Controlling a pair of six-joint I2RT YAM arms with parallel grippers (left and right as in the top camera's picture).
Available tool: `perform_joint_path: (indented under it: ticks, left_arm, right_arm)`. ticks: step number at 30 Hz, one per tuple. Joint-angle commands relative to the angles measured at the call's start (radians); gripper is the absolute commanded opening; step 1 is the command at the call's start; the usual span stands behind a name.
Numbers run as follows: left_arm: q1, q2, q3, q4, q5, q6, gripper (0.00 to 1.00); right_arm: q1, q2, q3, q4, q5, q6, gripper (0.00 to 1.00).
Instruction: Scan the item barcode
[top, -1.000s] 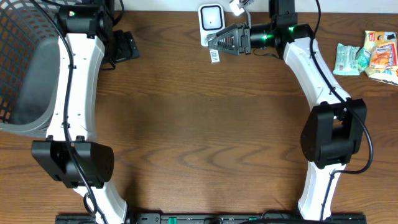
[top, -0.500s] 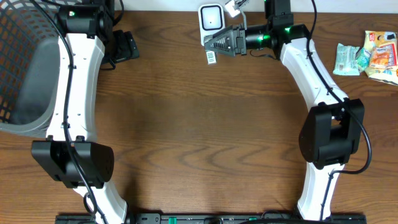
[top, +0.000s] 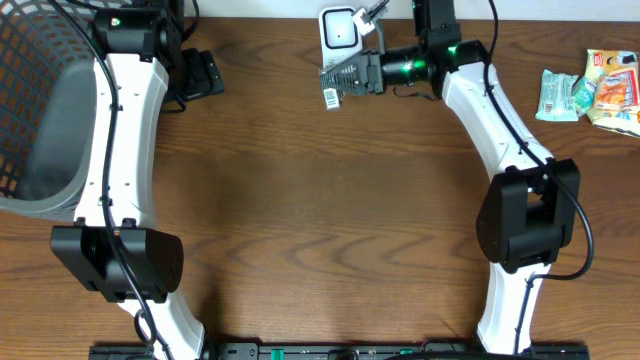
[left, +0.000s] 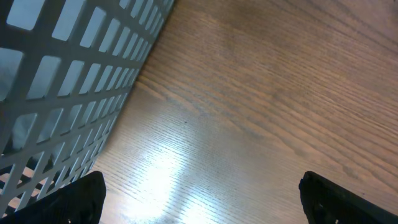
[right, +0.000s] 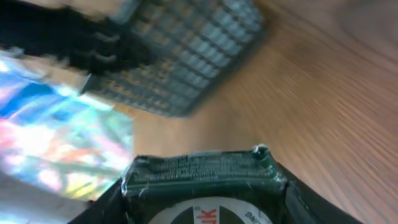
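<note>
We've the right pincer (top: 345, 76) pinching the packet (right: 202, 177) beside the scanner (top: 340, 28), left pincer (left: 202, 202) spread; a tilted barcode (top: 330, 97) could miss the read

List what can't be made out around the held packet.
White tag: overhead, too small to read.
Packet: right wrist view, front label cut off by bottom edge, print blurred.
Scanner window: overhead, too small to tell whether it faces the tag.
Colourful patch: right wrist view, blurred beyond naming.

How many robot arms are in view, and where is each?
2: the left arm stands beside the basket; the right arm holds a packet by the scanner.
</note>
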Motion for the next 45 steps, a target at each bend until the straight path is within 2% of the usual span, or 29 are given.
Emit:
perform_joint_path:
  ticks: [1,4,7,15,20,25,27,32,35,39,40,42,43,45]
  left_arm:
    - [0.002,0.01,-0.006,-0.001,-0.01,0.008,0.98]
    - [0.002,0.01,-0.006,-0.001,-0.01,0.008,0.98]
    - [0.002,0.01,-0.006,-0.001,-0.01,0.008,0.98]
    - [0.002,0.01,-0.006,-0.001,-0.01,0.008,0.98]
    - [0.002,0.01,-0.006,-0.001,-0.01,0.008,0.97]
    - [0.002,0.01,-0.006,-0.001,-0.01,0.008,0.98]
    - [0.002,0.01,-0.006,-0.001,-0.01,0.008,0.98]
    - [0.002,0.01,-0.006,-0.001,-0.01,0.008,0.98]
    - [0.002,0.01,-0.006,-0.001,-0.01,0.008,0.98]
    - [0.002,0.01,-0.006,-0.001,-0.01,0.008,0.98]
    - [0.002,0.01,-0.006,-0.001,-0.01,0.008,0.98]
    - [0.002,0.01,-0.006,-0.001,-0.01,0.008,0.98]
    - [0.002,0.01,-0.006,-0.001,-0.01,0.008,0.98]
    - [0.002,0.01,-0.006,-0.001,-0.01,0.008,0.98]
  right_arm:
    - [0.032,-0.01,0.005,-0.09,0.466,-0.011,0.44]
    - [0.07,-0.01,-0.015,-0.163,0.782,-0.011,0.45]
    - [0.123,-0.01,-0.073,-0.187,0.996,-0.011,0.45]
    - [0.189,-0.01,-0.276,-0.17,1.297,-0.037,0.53]
    - [0.187,-0.01,-0.309,-0.174,1.329,-0.016,0.55]
    - [0.184,-0.01,-0.261,-0.194,1.333,0.053,0.78]
    - [0.184,-0.011,-0.217,-0.228,1.333,0.092,0.99]
    - [0.178,-0.011,-0.092,-0.343,1.324,0.258,0.99]
    - [0.169,-0.011,-0.043,-0.397,1.186,0.372,0.99]
    - [0.164,-0.011,-0.04,-0.479,0.983,0.317,0.99]
    - [0.164,-0.011,-0.04,-0.477,0.995,0.304,0.93]
    - [0.164,-0.011,-0.04,-0.482,1.024,0.407,0.92]
    - [0.164,-0.011,-0.04,-0.493,1.048,0.601,0.98]
    - [0.162,-0.011,-0.04,-0.529,1.066,0.882,0.99]
